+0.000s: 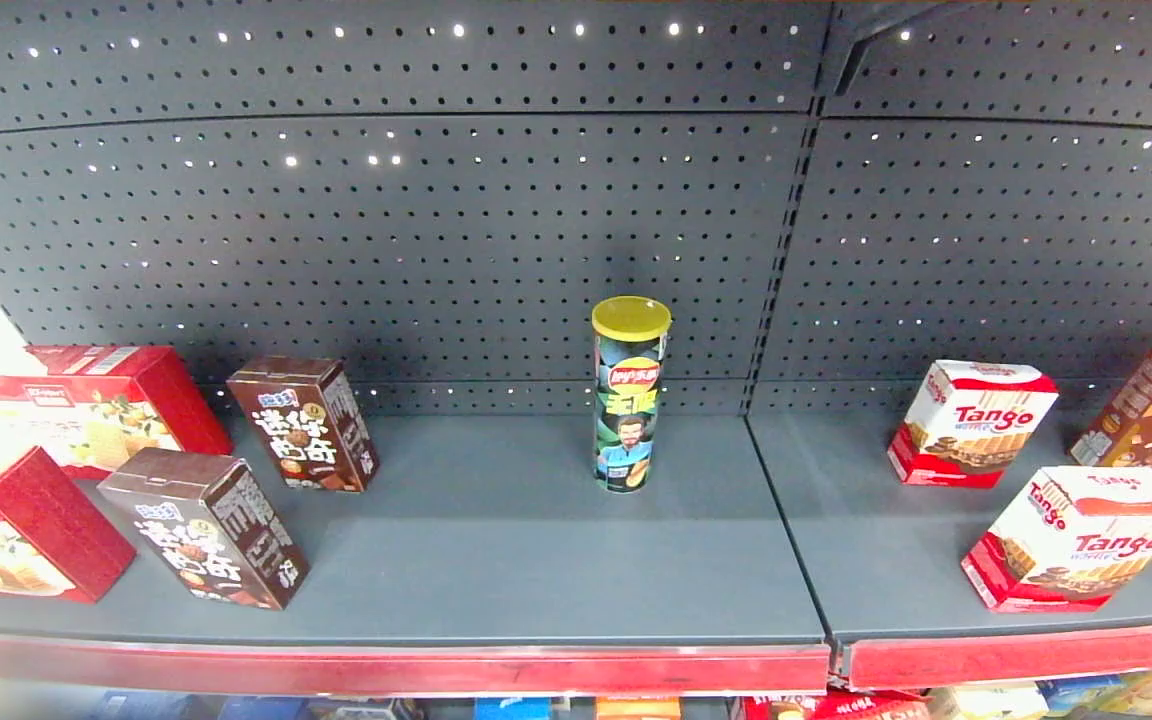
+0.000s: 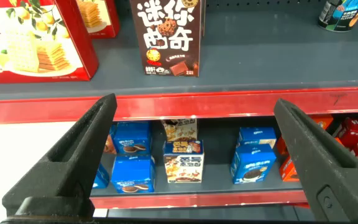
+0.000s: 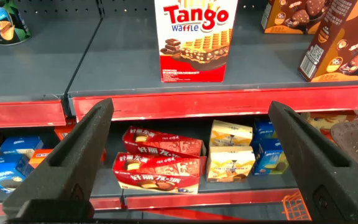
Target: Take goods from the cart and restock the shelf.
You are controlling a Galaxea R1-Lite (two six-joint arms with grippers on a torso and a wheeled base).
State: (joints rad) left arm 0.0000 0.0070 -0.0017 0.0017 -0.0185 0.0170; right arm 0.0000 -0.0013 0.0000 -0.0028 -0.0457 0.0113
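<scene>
Chip can (image 1: 630,400) with a yellow lid stands upright on the dark grey shelf (image 1: 496,570), mid-shelf toward the pegboard back panel (image 1: 436,230), well apart from everything else.

To the robot's left of it are two brown cookie boxes, a rear one (image 1: 304,422) and a front one (image 1: 206,540), both upright and turned at an angle. Further left are two red cracker boxes (image 1: 86,410), one behind the other.

On the next shelf section to the right stand two Tango waffle boxes, rear (image 1: 971,422) and front (image 1: 1076,538), apart from each other. A brown snack box (image 1: 1151,410) is at the far right edge. A red price strip (image 1: 386,665) runs along the shelf front.

Left gripper (image 2: 194,162) sits in front of the red strip, below shelf level. Its jaws are wide apart with nothing between them. Behind it, the lower shelf holds blue cookie packs (image 2: 132,155).

Right gripper (image 3: 191,162) has the same pose: jaws spread wide, empty, in front of the strip under the front Tango box. The lower shelf behind it holds red pie boxes (image 3: 160,162) and yellow boxes (image 3: 232,152). The corner of a grey mesh basket (image 3: 356,140) shows at the edge of the right wrist view.
</scene>
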